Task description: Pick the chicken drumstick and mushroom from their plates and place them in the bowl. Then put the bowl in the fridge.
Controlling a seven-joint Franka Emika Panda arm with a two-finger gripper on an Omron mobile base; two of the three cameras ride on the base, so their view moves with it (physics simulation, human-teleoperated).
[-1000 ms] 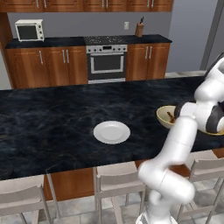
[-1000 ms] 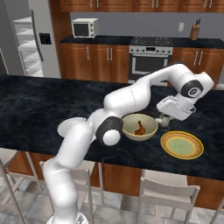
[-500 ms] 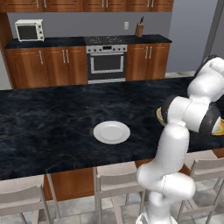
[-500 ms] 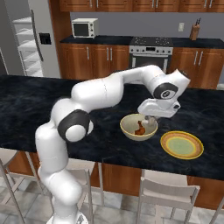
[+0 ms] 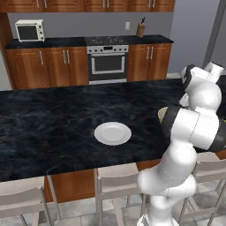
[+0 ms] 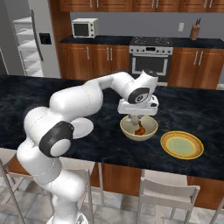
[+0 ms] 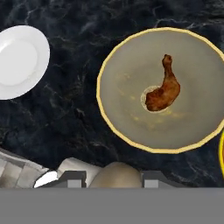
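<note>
1. the white arm's two-finger gripper (image 6: 136, 117) hangs just above the round tan-yellow bowl with the speckled beige-olive inside (image 6: 148, 132), which sits on the black marbled island counter (image 6: 35, 100).
2. in the hand view a rounded tan-brown lump, the mushroom (image 7: 114, 176), sits between the two dark finger tips; the jaws look partly closed on it, so it is held and not yet released.
3. the small glossy orange-brown chicken drumstick (image 7: 163, 90) already lies in the bowl, near its middle, thick end down in the hollow.
4. the plain white round plate (image 7: 17, 61) lies bare beside the bowl, and the yellow-green plate with the orange rim (image 6: 181, 145) lies bare on its other side.
5. handling, as a judgement: the mushroom is light and soft, easily bruised or squeezed out, so a gentle grip across its cap and a low drop suit it.
6. the bowl looks stiff and smooth, heavier once filled; pinching its rim wall at one side seems the only hold, and it may tip.
7. the tall grey fridge (image 6: 30, 39) stands open well apart, at the far left.
</note>
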